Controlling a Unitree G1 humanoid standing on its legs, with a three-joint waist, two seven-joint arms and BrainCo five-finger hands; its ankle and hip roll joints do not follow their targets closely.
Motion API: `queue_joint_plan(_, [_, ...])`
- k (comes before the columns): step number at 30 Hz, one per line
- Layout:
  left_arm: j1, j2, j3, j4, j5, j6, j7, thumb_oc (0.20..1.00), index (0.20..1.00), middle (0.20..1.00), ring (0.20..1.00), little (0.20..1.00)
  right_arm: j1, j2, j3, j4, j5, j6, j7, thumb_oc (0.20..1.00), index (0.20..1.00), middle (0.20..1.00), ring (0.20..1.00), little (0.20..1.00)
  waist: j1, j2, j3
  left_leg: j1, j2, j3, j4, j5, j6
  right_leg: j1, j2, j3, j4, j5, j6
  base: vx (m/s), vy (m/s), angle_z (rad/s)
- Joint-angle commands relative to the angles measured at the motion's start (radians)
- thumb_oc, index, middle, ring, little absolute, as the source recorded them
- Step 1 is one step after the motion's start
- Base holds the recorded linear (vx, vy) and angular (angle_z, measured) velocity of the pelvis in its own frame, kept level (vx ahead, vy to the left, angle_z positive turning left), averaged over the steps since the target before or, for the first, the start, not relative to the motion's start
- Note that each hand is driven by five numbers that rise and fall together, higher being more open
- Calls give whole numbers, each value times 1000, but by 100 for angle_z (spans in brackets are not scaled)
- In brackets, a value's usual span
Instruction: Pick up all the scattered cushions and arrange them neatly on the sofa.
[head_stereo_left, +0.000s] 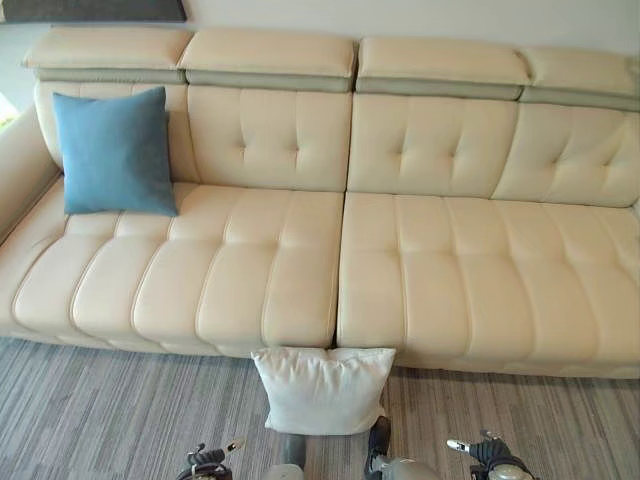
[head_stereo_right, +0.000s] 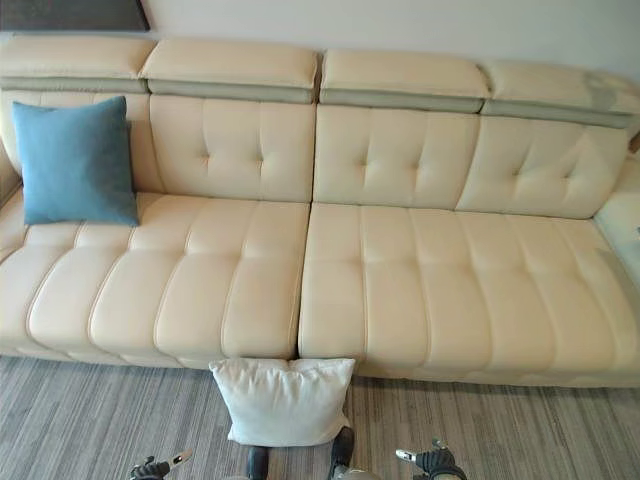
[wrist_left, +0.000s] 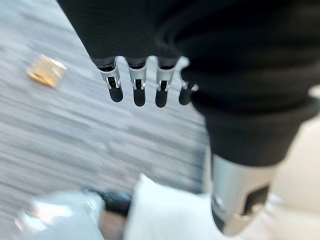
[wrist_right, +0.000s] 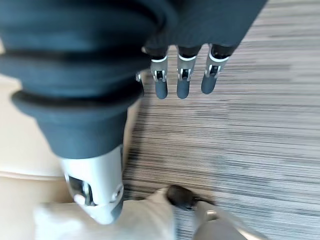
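I see a cream sofa (head_stereo_left: 330, 250) on striped grey carpet (head_stereo_left: 100, 410), blue cushion (head_stereo_left: 113, 152) on its left seat, white cushion (head_stereo_left: 322, 390) leaning against its front; left hand (wrist_left: 145, 82) and right hand (wrist_right: 182, 75) are moving, open and empty.

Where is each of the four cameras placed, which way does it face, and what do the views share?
Left eye view: on the head, facing down at the cream sofa, blue cushion and white cushion; both robot hands at its lower edge.
Right eye view: same scene, slightly shifted.
Left wrist view: along the left robot hand, straight fingers, over striped carpet.
Right wrist view: along the right robot hand, straight fingers, over carpet.
Shared: all four show the white cushion.
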Motion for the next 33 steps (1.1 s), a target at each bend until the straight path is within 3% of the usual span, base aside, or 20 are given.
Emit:
queue_joint_plan(1, [-157, 52, 3, 52, -55, -60, 57, 1000, 1000, 1000, 1000, 1000, -157, -23, -11, -2, 86, -46, -59, 1000, 1000, 1000, 1000, 1000, 7, 11, 159, -85, -50, 21, 67, -68, 25, -11, -24, 50, 103, -146, 5, -215, 112, 18])
queue_joint_plan(2, [-225, 57, -18, 88, -68, -69, 76, 1000, 1000, 1000, 1000, 1000, -222, -15, -8, 13, 126, -61, -77, 1000, 1000, 1000, 1000, 1000, 1, 10, 181, -196, -54, 26, 135, -79, 29, -111, -34, 59, 156, -141, -2, -168, 125, 10])
queue_joint_plan(5, [-295, 73, -37, 106, -72, -74, 95, 1000, 1000, 1000, 1000, 1000, -294, -17, -6, 17, 154, -75, -111, 1000, 1000, 1000, 1000, 1000, -4, 12, 192, -318, -58, 30, 188, -84, 29, -224, -43, 63, 202, -137, -4, -94, 99, 4])
queue_joint_plan(6, [-366, 96, -45, 116, -97, -82, 105, 1000, 1000, 1000, 1000, 1000, -365, -21, 2, 7, 182, -89, -136, 1000, 1000, 1000, 1000, 1000, -6, 12, 213, -410, -57, 29, 222, -87, 27, -320, -45, 75, 231, -139, -6, -45, 69, 3])
queue_joint_plan(16, [-699, 298, -89, 58, -147, -121, 193, 1000, 1000, 1000, 1000, 1000, -733, -98, 51, -122, 326, -178, -219, 1000, 1000, 1000, 1000, 1000, -9, 11, 309, -778, -42, 33, 397, -114, 22, -722, -72, 105, 426, -158, -3, -16, 51, -4])
queue_joint_plan(19, [-776, 310, -113, 33, -157, -133, 215, 1000, 1000, 1000, 1000, 1000, -794, -96, 67, -163, 379, -206, -222, 1000, 1000, 1000, 1000, 1000, -10, 10, 309, -878, -41, 31, 450, -124, 23, -826, -86, 106, 488, -168, -3, 31, 29, 2])
queue_joint_plan(22, [-921, 333, -203, -25, -114, -150, 260, 1000, 1000, 1000, 1000, 1000, -892, -94, 146, -224, 389, -247, -221, 1000, 1000, 1000, 1000, 1000, -15, 10, 309, -998, -48, 34, 527, -139, 20, -952, -96, 109, 571, -192, -4, 56, 20, 10])
queue_joint_plan(27, [-1048, 266, -326, -122, -40, -160, 283, 1000, 1000, 1000, 1000, 1000, -968, -65, 210, -279, 391, -292, -221, 1000, 1000, 1000, 1000, 1000, -24, 7, 309, -1068, -55, 29, 564, -145, 16, -1020, -99, 103, 606, -202, -2, 10, 2, 3])
queue_joint_plan(28, [-1069, 231, -349, -135, -40, -164, 266, 1000, 1000, 1000, 1000, 1000, -987, -57, 215, -277, 384, -296, -218, 689, 689, 689, 689, 689, -25, 8, 309, -1079, -56, 29, 561, -140, 19, -1031, -99, 105, 602, -197, -2, -5, 12, -3])
queue_joint_plan(29, [-1084, 162, -378, -165, -38, -172, 246, 1000, 1000, 1000, 1000, 1000, -1002, -31, 209, -260, 377, -304, -219, 200, 200, 200, 200, 200, -25, 10, 309, -1080, -61, 26, 549, -133, 21, -1034, -99, 104, 593, -193, 0, 0, 0, 0])
queue_joint_plan(30, [-1093, 75, -414, -177, -72, -187, 206, 796, 796, 796, 796, 796, -1020, -4, 213, -239, 379, -308, -209, 200, 200, 200, 200, 200, -29, 11, 309, -1070, -63, 26, 530, -127, 22, -1026, -95, 108, 575, -187, 2, 0, 0, 0])
queue_joint_plan(32, [-1091, 0, -426, -167, -109, -190, 175, 200, 200, 200, 200, 200, -1023, 19, 202, -219, 385, -314, -204, 200, 200, 200, 200, 200, -34, 9, 309, -1048, -62, 26, 511, -125, 21, -1005, -92, 111, 555, -186, 4, 0, 0, 0])
queue_joint_plan(33, [-1080, -47, -429, -175, -155, -200, 153, 200, 200, 200, 200, 200, -1013, 40, 183, -220, 413, -330, -201, 200, 200, 200, 200, 200, -37, 7, 309, -1034, -62, 27, 496, -121, 22, -994, -90, 112, 542, -182, 5, -7, -14, 5])
